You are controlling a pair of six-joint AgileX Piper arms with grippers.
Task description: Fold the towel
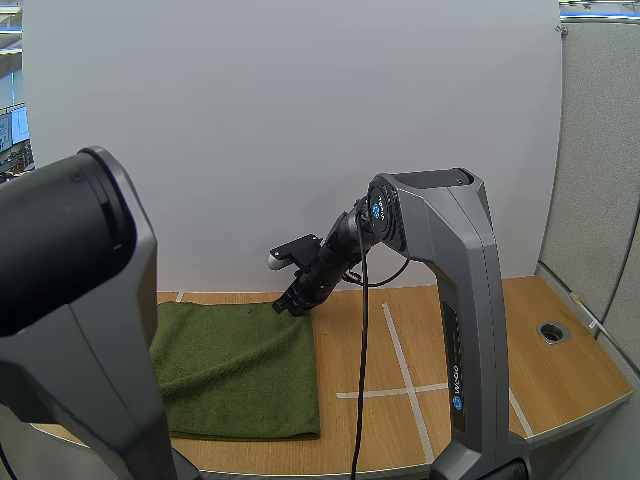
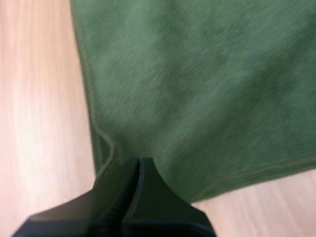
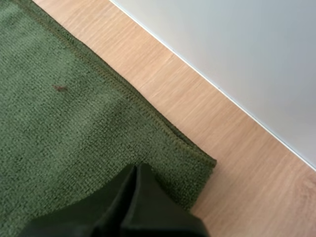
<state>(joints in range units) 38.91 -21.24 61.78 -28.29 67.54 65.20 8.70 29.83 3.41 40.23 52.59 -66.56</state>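
Lying flat on the wooden table, the green towel covered the area from about 7 to 9 o'clock of the tabletop in the high view, its right edge close to the white tape lines crossing the wood at 5 o'clock. My right gripper reached down to the towel's 1 o'clock corner, touching the cloth there; seen from the right wrist, its fingers were pressed together as one dark wedge just inside that corner, and I could not tell whether any cloth sat between them. My left gripper was closed too, its tips pinching the towel just beside a corner, where the hemmed edge puckered up toward them. A round metal-rimmed hole sat at 3 o'clock of the table, well apart from the towel.
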